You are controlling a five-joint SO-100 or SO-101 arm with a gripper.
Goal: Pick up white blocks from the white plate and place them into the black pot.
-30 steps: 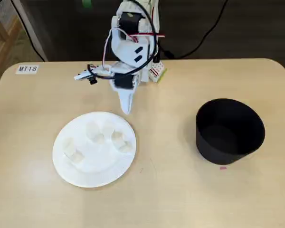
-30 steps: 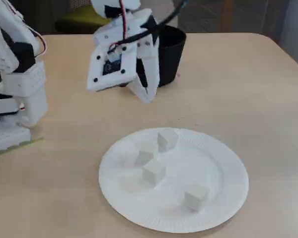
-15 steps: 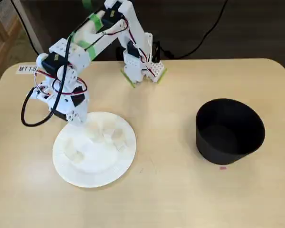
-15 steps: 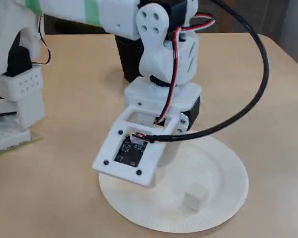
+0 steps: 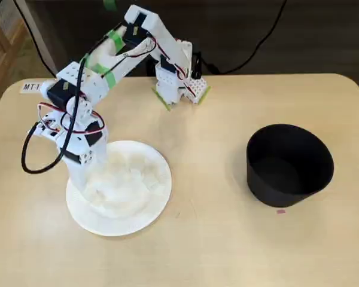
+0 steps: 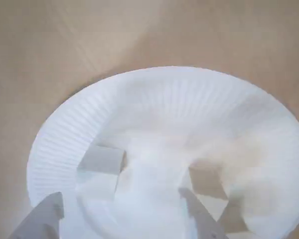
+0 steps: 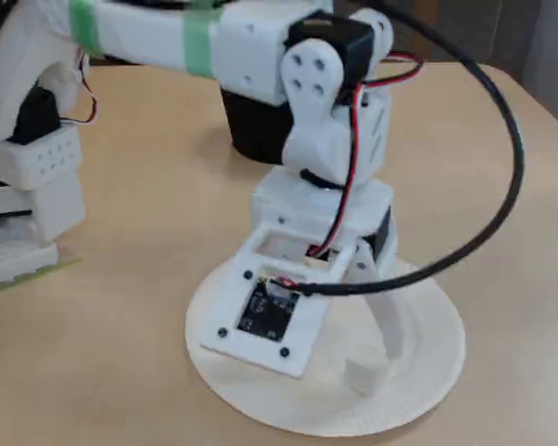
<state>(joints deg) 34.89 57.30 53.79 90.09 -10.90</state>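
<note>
The white plate (image 5: 145, 210) lies on the table's left in a fixed view. It also shows in the wrist view (image 6: 169, 94) and the other fixed view (image 7: 428, 367). Several white blocks lie on it: one at the left (image 6: 102, 160), two at the right (image 6: 207, 181). One block (image 7: 365, 372) shows beside a finger (image 7: 391, 327). My gripper (image 5: 87, 179) hangs low over the plate's left part. In the wrist view my gripper (image 6: 124, 224) is open and empty, with blocks on either side of it. The black pot (image 5: 290, 164) stands at the right, and it shows partly hidden behind the arm (image 7: 251, 135).
The arm's base (image 5: 179, 84) stands at the table's back middle, with green tape at its foot. A black cable loop (image 5: 25, 156) hangs from the wrist to the plate's left. A small pink mark (image 5: 280, 211) lies in front of the pot.
</note>
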